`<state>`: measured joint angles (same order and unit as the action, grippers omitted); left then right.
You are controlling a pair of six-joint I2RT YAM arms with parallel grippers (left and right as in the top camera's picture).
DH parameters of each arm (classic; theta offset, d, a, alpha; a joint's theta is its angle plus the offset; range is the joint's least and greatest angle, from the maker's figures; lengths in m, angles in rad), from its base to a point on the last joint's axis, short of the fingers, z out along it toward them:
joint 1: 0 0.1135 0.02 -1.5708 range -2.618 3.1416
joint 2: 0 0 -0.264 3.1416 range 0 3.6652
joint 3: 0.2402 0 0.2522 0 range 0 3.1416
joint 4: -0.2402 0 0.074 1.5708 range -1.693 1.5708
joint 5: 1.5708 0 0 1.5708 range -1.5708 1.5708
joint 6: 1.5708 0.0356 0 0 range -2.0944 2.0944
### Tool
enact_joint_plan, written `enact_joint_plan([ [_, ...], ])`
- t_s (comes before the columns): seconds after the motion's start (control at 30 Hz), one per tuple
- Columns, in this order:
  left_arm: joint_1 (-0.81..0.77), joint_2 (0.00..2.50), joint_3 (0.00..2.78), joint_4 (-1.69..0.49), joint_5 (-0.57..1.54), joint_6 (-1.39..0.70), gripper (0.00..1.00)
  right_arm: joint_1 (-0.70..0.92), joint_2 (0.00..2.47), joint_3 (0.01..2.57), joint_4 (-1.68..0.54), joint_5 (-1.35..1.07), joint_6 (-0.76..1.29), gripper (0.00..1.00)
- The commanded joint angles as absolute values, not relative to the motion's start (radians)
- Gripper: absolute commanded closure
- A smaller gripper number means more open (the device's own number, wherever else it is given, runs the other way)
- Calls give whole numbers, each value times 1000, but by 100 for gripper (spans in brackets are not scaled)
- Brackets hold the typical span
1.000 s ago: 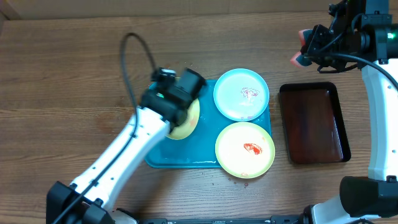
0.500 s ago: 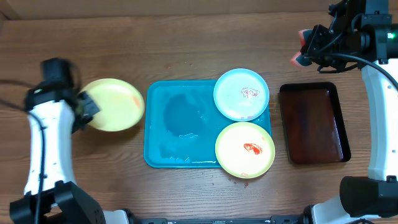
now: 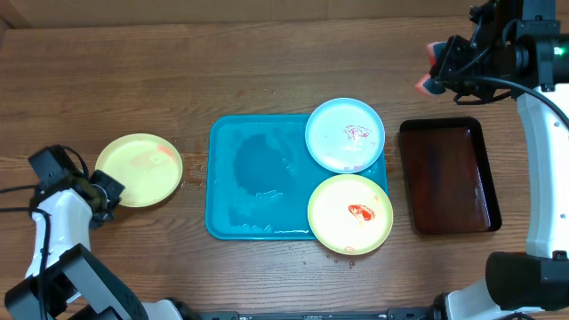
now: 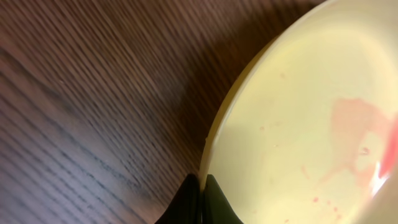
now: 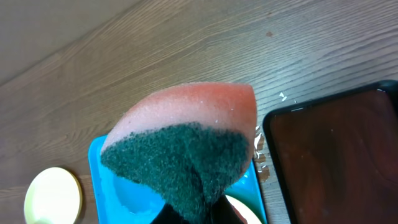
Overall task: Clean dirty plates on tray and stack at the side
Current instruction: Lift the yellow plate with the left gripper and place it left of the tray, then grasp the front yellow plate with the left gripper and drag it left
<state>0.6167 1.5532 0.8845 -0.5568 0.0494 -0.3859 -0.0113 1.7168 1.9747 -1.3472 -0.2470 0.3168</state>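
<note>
Tallying your progress: first yellow-green plate (image 3: 140,169), faintly pink, left of tray (image 3: 253,173), rim pinched by left gripper (image 3: 105,190); blue plate (image 3: 345,134), second yellow-green plate (image 3: 350,212) smeared, on tray; right gripper (image 3: 437,67) clamps sponge (image 5: 186,137).

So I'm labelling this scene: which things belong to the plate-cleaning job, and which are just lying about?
Job: turquoise tray; light-blue plate and yellow-green plate on it; second yellow-green plate off it; sponge.
Lying about: dark red-brown tray.
</note>
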Motion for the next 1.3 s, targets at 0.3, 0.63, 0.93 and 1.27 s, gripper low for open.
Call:
enact_joint_plan([
  [0.3,615,1531,808,-574,79,-350,67,-9,1705,1983,-1349,-232,306,96],
  [0.63,516,1528,1063,-837,285,-227,63,-9,1705,1983,-1349,-232,306,96],
  [0.93,-12,1544,1116,-775,387,-194,22,-9,1705,1983,-1349,-224,306,96],
  [1.27,-409,1829,1354,-931,423,-113,25,-9,1706,1983,-1350,-224,306,96],
])
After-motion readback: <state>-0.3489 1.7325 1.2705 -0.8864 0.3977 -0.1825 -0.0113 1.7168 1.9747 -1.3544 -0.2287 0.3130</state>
